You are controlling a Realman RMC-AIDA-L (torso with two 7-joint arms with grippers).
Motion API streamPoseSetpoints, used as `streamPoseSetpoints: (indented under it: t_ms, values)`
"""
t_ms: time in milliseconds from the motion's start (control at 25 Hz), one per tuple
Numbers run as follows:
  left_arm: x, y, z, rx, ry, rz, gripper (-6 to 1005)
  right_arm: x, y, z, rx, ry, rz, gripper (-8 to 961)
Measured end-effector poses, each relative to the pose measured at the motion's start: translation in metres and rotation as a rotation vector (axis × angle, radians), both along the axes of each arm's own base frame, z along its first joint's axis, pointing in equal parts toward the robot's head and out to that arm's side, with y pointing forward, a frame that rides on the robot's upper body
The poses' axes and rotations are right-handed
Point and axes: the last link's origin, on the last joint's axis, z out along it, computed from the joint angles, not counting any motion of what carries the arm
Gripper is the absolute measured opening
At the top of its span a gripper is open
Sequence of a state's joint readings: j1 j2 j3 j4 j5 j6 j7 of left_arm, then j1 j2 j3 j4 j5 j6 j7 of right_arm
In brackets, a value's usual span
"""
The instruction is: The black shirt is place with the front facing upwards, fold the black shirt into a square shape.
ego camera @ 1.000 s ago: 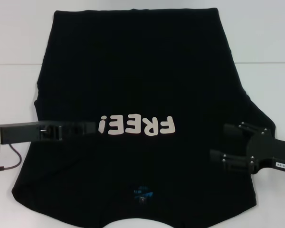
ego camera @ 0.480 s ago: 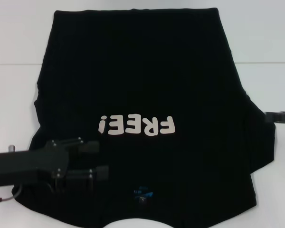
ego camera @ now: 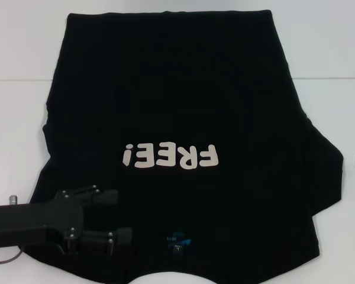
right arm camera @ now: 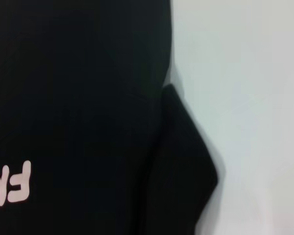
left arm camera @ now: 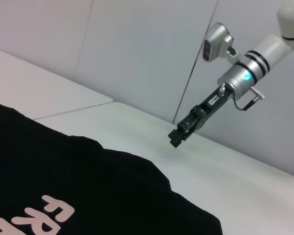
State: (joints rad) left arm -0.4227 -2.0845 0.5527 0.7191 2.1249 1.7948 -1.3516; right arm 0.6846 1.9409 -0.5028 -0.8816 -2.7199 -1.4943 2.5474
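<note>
Head view, nearest edge first: the left gripper (ego camera: 125, 216) now sits lower and closer to the robot than half a second ago, over the collar-side corner of the black shirt (ego camera: 177, 106), its two fingers spread apart with nothing between them. That small drop toward the shoulder reads as the gripper settling to wait there, and the sleeves have already been folded in, the right one still sticking out; the shirt lies flat and face up on the white table (ego camera: 18, 118), neck label nearest the robot, "FREE!" letters across the middle, hem at the far end. Whether the fingers touch the cloth or hover above it cannot be told, black on black. The right gripper (left arm camera: 179, 136) has drawn back from the right sleeve, leaving only a dark sliver at the head view's edge; the left wrist view shows it raised above bare table beyond the shirt, but its jaws are too small there to tell whether they are apart or together. Collar and nearest edge are cut off.
</note>
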Motion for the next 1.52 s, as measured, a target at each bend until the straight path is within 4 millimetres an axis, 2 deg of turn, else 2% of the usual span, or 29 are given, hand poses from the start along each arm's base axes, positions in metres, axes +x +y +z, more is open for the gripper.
streamPoseSetpoints:
  t_ms: [240,720,880,1160,1520]
  values:
    - [-0.001,-0.001,0.0,0.002,0.0,0.001,960,-0.002,0.007,-0.028,-0.067,0.007,0.002,906]
    - [-0.001,-0.001,0.001,0.002,-0.002,0.006,959,-0.009,0.018,-0.054,-0.085,0.0,0.027,837]
    - [-0.001,-0.001,0.001,0.003,-0.002,0.007,958,-0.012,0.019,-0.061,-0.095,-0.005,0.035,812]
    - [-0.002,-0.001,0.001,0.004,-0.002,0.006,957,-0.013,0.023,-0.06,-0.078,-0.015,0.043,768]
    - [-0.001,-0.001,0.001,0.008,-0.005,0.005,956,-0.013,0.024,-0.063,-0.084,-0.04,0.054,554]
